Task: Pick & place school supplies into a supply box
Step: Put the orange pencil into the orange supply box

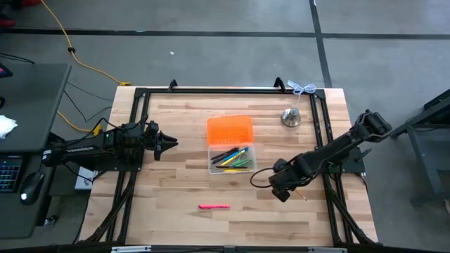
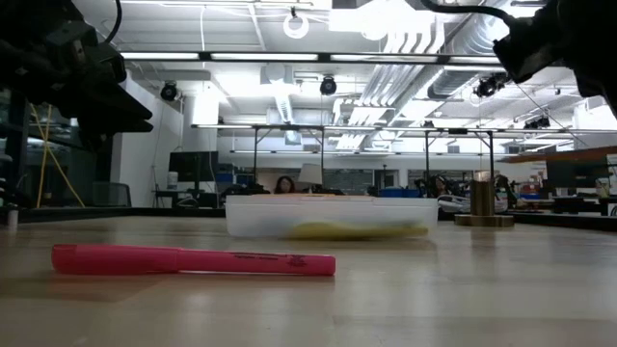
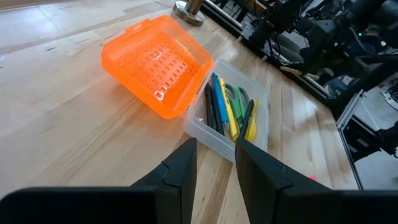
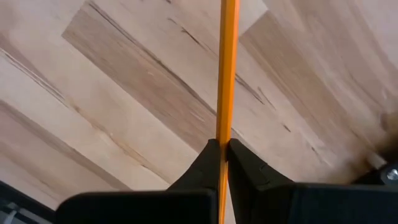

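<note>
**Pencil clamped in the right claw, pink marker alone near the front edge**

Nearest the low camera lay a pink marker (image 2: pixel 193 260), flat on the counter (image 1: pixel 176 190) close to its front edge and well apart from everything else. Behind it, around the middle of the counter, sat the supply box (image 1: pixel 231 159): a clear tray with its orange lid (image 1: pixel 229 129) folded open toward the far edge. Inside the tray lay a bundle of pens (image 3: pixel 227 112), blue, yellow, black and green among them, side by side along its length. Green scissor handles (image 3: pixel 236 94) seemed to sit among them, though the bundle hid most of their shape.

On the right side of the counter, between the box and the right edge, the right claw (image 1: pixel 284 188) was closed on an orange pencil (image 4: pixel 226 68). Its wrist camera showed both fingers pinched against the shaft, with the pencil running straight out past them over bare wood. From above, only a short end of the pencil showed beside the claw.

At the left edge, level with the box, the left claw (image 1: pixel 167 144) hung above the counter. It pointed toward the box with its fingers (image 3: pixel 180 171) slightly parted and nothing between them.

A silver bell-shaped object (image 1: pixel 291 117) stood near the far right corner, apart from the box.
</note>
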